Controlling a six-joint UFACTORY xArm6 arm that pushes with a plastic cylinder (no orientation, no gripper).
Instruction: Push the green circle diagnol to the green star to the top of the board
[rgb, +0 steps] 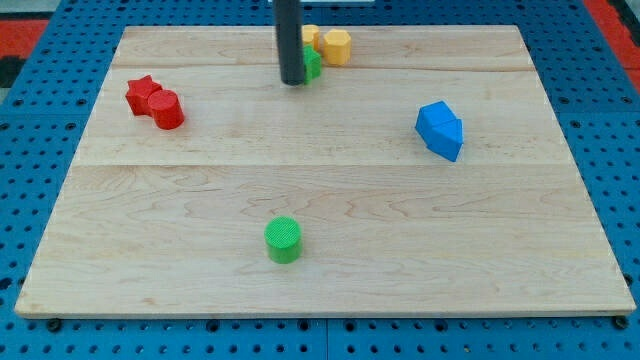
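The green circle (283, 240) stands alone near the view's bottom, a little left of centre. The green star (313, 65) sits near the view's top centre, partly hidden behind my rod. My tip (293, 82) rests on the board right against the green star's left side, far above the green circle. A yellow hexagon (336, 46) and another yellow block (310, 37) touch the green star from above.
A red star (143, 94) and a red cylinder (167, 110) sit together at the view's upper left. Two blue blocks (440, 129) lie together at the view's right. The wooden board (330, 280) ends in a blue pegboard surround.
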